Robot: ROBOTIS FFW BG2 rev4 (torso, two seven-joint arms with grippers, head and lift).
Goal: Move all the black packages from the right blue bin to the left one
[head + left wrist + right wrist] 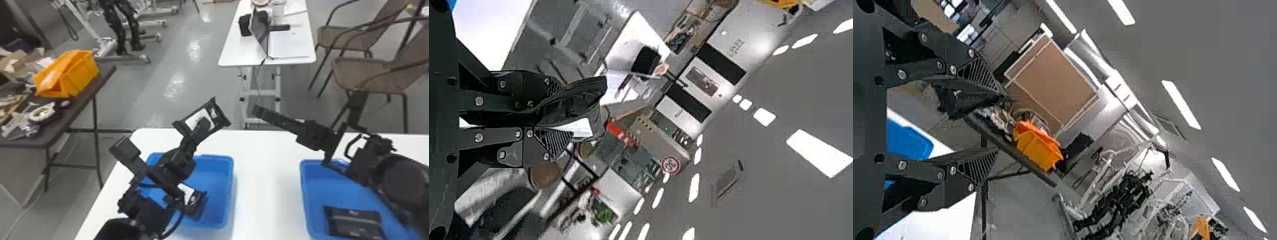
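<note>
One black package (pixel 193 120) is on its way between bins: it is clamped in the left claw (pixel 560 114), raised up and tilted, and in the head view it appears past the far edge of the left bin (pixel 218 188). It counts as out of the right bin but not as delivered. Below it, inside the left bin, lies a second package (pixel 196 204), partly hidden behind the arm, so at least one is done; whether more sit under the arm I cannot tell.

The right bin (pixel 314 185) is where the unfinished work lies. A dark package rests on its floor at the near side, though the view cuts it off and the arm covers part of the bin, so the exact count is uncertain. The right claw (pixel 1001 121) is up above the tabletop (pixel 266 178), beyond the right bin's far edge in the head view, its fingers partly apart with nothing between them.

My judgement is that the job is somewhere around the middle. The held package needs to come back over the left bin and be let go inside the rim, beside or on the one lying there; opening too far out could drop it past the edge. After that, what lies in the right bin needs carrying across.
</note>
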